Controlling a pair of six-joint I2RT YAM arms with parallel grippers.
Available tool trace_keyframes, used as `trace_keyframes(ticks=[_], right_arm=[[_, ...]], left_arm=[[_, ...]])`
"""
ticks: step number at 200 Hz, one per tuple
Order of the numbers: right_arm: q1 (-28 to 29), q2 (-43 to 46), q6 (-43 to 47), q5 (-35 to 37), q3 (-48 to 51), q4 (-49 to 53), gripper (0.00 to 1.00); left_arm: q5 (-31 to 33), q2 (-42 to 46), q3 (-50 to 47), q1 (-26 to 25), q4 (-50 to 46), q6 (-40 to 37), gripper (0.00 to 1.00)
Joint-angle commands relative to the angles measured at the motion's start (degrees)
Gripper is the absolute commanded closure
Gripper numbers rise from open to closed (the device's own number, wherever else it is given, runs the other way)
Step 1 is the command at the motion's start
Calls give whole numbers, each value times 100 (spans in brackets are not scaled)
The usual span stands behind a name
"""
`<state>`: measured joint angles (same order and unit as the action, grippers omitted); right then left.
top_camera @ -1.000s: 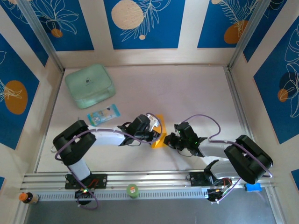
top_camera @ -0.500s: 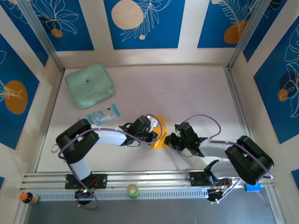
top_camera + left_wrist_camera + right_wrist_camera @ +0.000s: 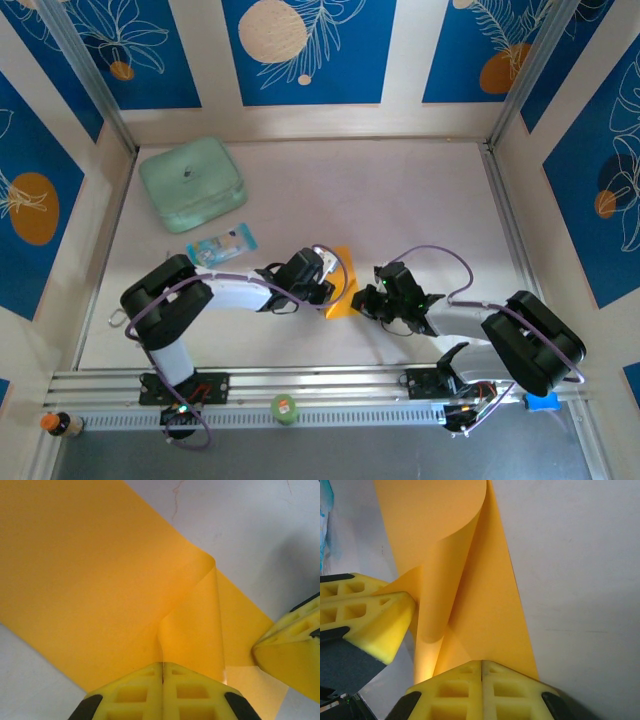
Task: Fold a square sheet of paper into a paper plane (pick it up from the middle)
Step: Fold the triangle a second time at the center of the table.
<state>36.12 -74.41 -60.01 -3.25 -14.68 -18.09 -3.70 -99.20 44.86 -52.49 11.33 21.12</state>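
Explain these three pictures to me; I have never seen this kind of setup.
Two robot arms are bolted at the near edge of the table, each ending in a two-finger yellow gripper. The wide picture looks down from above; the other two come from a camera on each wrist. On the table lie a mint-green box, a blue-and-white packet and the square sheet of paper. The left gripper and right gripper meet at the sheet, both closed, each pinching it so part of it curls up.

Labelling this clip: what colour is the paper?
Plain orange-yellow; the paper shows best in the left wrist view.
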Motion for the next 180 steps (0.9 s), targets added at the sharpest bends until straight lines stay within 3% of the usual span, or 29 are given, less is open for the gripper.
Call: trace_keyframes(ticks=[1, 180], right_arm=[[-37, -30, 103, 46, 0, 507, 100], [-48, -59, 112, 22, -26, 522, 100]], left_arm=[[149, -56, 146, 54, -123, -98, 96], [309, -59, 119, 53, -307, -73, 96]])
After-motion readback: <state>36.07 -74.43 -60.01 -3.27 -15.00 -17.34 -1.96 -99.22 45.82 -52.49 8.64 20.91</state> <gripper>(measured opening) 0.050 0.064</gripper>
